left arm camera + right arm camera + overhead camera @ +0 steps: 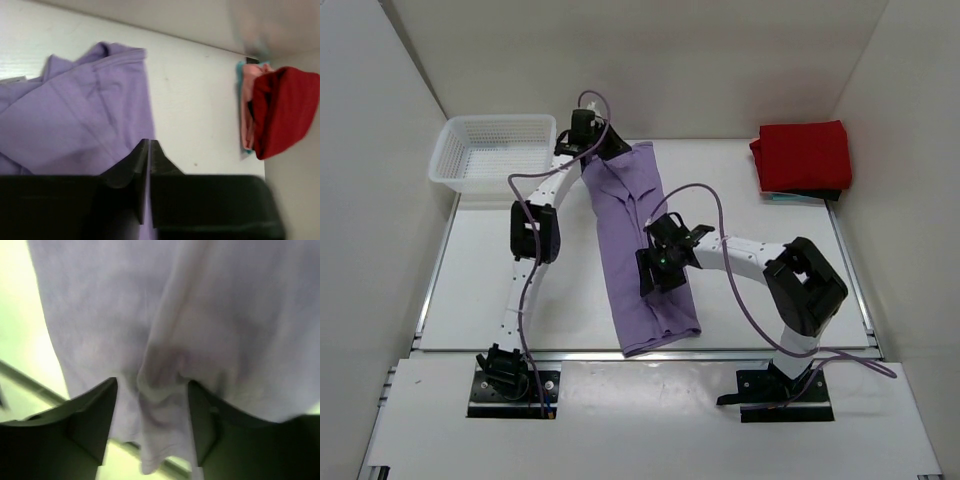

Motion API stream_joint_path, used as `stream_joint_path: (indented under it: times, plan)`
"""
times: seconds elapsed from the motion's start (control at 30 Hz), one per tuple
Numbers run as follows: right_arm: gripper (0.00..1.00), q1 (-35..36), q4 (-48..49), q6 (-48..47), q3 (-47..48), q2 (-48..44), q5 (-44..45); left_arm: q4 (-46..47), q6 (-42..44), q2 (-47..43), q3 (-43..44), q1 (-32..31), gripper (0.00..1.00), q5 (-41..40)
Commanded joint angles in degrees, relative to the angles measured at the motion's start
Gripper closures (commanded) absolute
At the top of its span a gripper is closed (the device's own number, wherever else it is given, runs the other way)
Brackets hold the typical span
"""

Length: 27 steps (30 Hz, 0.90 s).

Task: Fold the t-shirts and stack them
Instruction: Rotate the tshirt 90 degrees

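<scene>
The left arm (533,225) reaches the counter's (490,290) far edge, left jaws together over the lavender shirt (640,240); right arm (750,252) bends inward, right jaws apart around a fold.

No writing can be read anywhere. The lavender t-shirt (620,270) beneath the right gripper (660,265) shows none.
</scene>
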Motion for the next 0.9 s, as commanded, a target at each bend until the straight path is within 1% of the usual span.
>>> stream_joint_path:
  times: [0.0, 0.03, 0.07, 0.1, 0.17, 0.2, 0.23, 0.27, 0.3, 0.33, 0.37, 0.4, 0.47, 0.5, 0.53, 0.57, 0.63, 0.7, 0.77, 0.8, 0.87]
  plan:
    - [0.41, 0.2, -1.5, -8.2, 5.1, -4.0, 7.8, 6.2, 2.6, -18.1, -7.4, -1.0, 0.76, 3.8]
    - [0.4, -0.6, -1.6, -8.3, 5.6, -5.7, 8.0, 4.8, 4.5, -21.8, -9.0, -1.1, 0.74, 4.8]
    - [0.4, -1.4, -3.3, -8.3, 5.9, -6.3, 8.6, 1.7, 6.4, -25.5, -12.5, -1.3, 0.72, 4.5]
    - [0.39, -2.6, -5.5, -8.3, 6.1, -7.7, 8.8, -0.1, 7.4, -27.3, -16.3, -1.6, 0.71, 4.3]
    - [0.39, -6.8, -8.6, -6.2, 4.6, -10.0, 8.2, -6.6, 11.0, -36.3, -25.3, -3.0, 0.62, 4.4]
    - [0.39, -8.4, -9.6, -6.1, 2.8, -11.8, 6.8, -6.8, 11.8, -38.7, -33.4, -3.4, 0.57, 4.2]
    - [0.4, -10.9, -10.7, -6.1, 1.6, -14.2, 6.4, -7.9, 13.5, -44.4, -42.5, -4.6, 0.55, 3.6]
    - [0.4, -13.2, -11.0, -6.0, -1.1, -15.0, 5.4, -8.0, 14.1, -50.3, -47.0, -6.1, 0.55, 2.7]
    - [0.4, -14.5, -11.0, -6.1, -3.7, -17.6, 3.4, -8.4, 14.5, -56.1, -55.9, -6.5, 0.54, 1.5]
    - [0.41, -17.0, -11.1, -6.2, -6.9, -20.1, 1.4, -8.7, 14.3, -59.2, -64.1, -8.3, 0.53, 0.8]
    - [0.41, -19.2, -11.1, -6.4, -8.2, -22.7, 0.5, -9.6, 14.2, -65.3, -71.8, -10.2, 0.52, -1.0]
    - [0.41, -19.9, -10.6, -6.6, -11.2, -23.7, -1.6, -10.4, 12.9, -70.3, -75.5, -12.1, 0.5, -2.6]
    - [0.41, -22.7, -9.6, -6.7, -16.7, -27.3, -5.4, -8.5, 9.5, -77.8, -90.1, -14.0, 0.51, -2.9]
    - [0.41, -22.9, -9.2, -6.7, -17.9, -28.8, -5.7, -8.3, 6.6, -82.5, -93.4, -16.2, 0.52, -2.8]
    - [0.41, -22.5, -8.6, -6.2, -19.8, -29.2, -6.6, -7.5, 5.1, -84.3, -99.2, -16.9, 0.51, -3.3]
    - [0.41, -22.2, -8.0, -6.3, -21.1, -30.2, -7.7, -7.0, 2.7, -88.0, -103.4, -19.3, 0.5, -4.2]
    - [0.41, -21.0, -6.8, -4.1, -24.3, -31.6, -8.7, -5.4, -2.7, -92.7, -108.4, -23.0, 0.5, -5.1]
    - [0.41, -18.8, -5.3, -2.8, -27.1, -32.8, -9.1, -3.9, -6.1, -94.7, -113.4, -26.7, 0.49, -5.1]
    - [0.41, -17.5, -3.5, -1.3, -31.0, -33.7, -10.4, -3.6, -7.7, -94.8, -115.5, -28.5, 0.45, -6.0]
    - [0.41, -16.8, -2.4, -0.3, -31.8, -34.2, -10.5, -3.4, -8.4, -94.7, -116.2, -30.5, 0.44, -6.2]
    - [0.43, -16.4, -1.1, 1.1, -34.2, -34.8, -11.9, -1.1, -10.8, -93.9, -117.7, -32.5, 0.39, -6.4]
